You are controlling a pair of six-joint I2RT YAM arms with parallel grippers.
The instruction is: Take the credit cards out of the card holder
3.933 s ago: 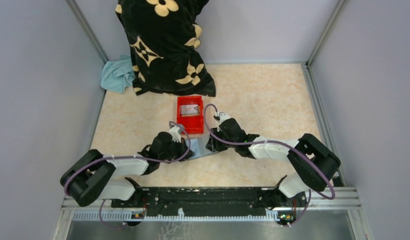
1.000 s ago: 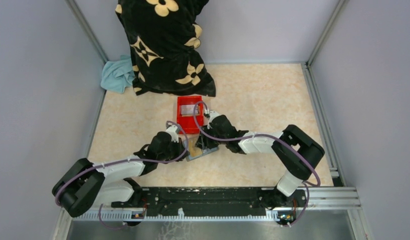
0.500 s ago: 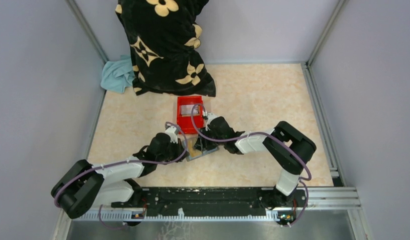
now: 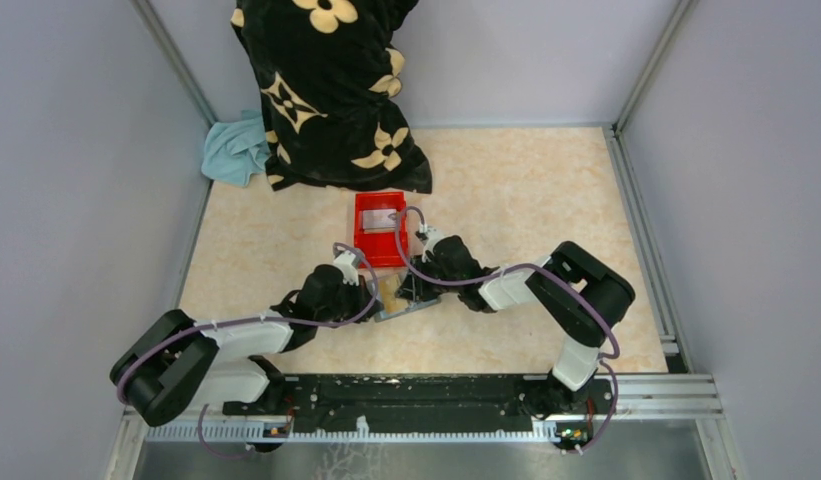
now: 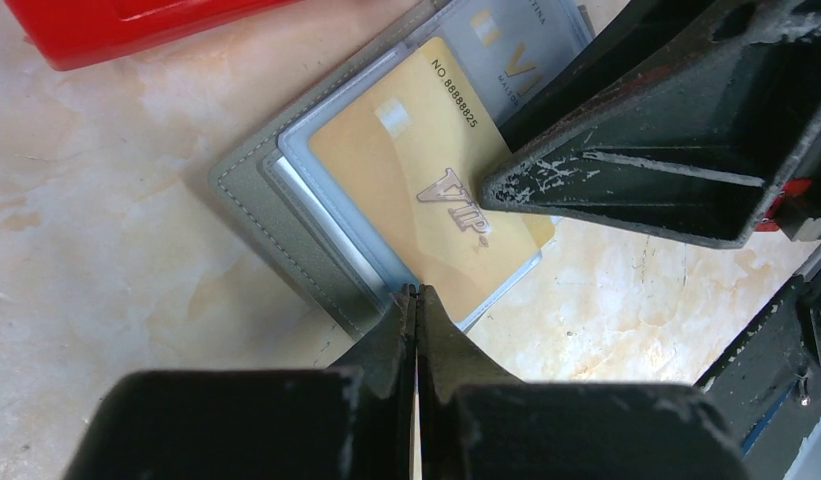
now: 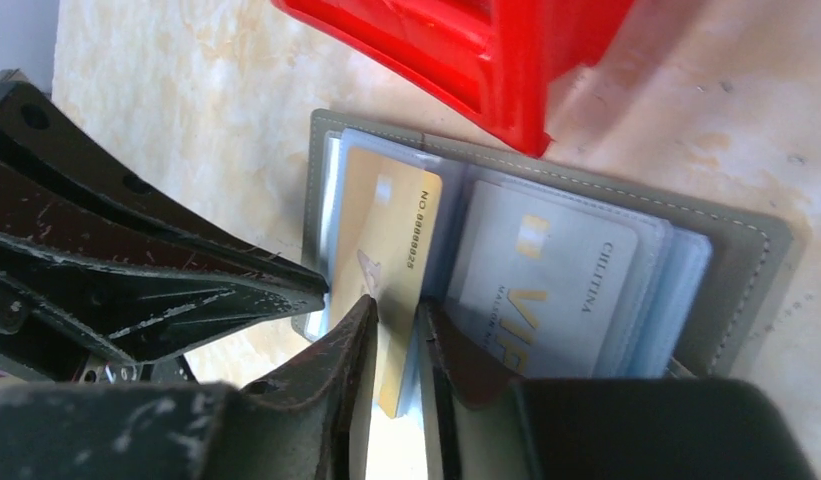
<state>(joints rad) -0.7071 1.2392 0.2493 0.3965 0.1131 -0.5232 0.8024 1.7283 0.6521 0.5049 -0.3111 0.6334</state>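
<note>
Beige marbled tabletop (image 4: 526, 200) fills the cell, and I take the red bin (image 4: 379, 228) near its middle as my mark. Behind the bin a black blanket (image 4: 326, 90) with cream flowers is heaped against the back wall, with a teal cloth (image 4: 234, 150) at its left. The card holder (image 5: 256, 200) lies open and flat just in front of the bin's near edge (whether it touches the bin I cannot tell). Two credit cards show in its clear sleeves: a gold card (image 5: 426, 170) in the left half and a silver card (image 6: 546, 290) in the right. The gold card juts past the holder's edge on the side away from the bin. My left gripper (image 5: 416, 292) has its fingertips pressed together with nothing between them, resting at that same far edge. My right gripper (image 6: 396, 330) stands narrow, its fingers flanking the jutting end of the gold card; I cannot tell whether they actually pinch it.
</note>
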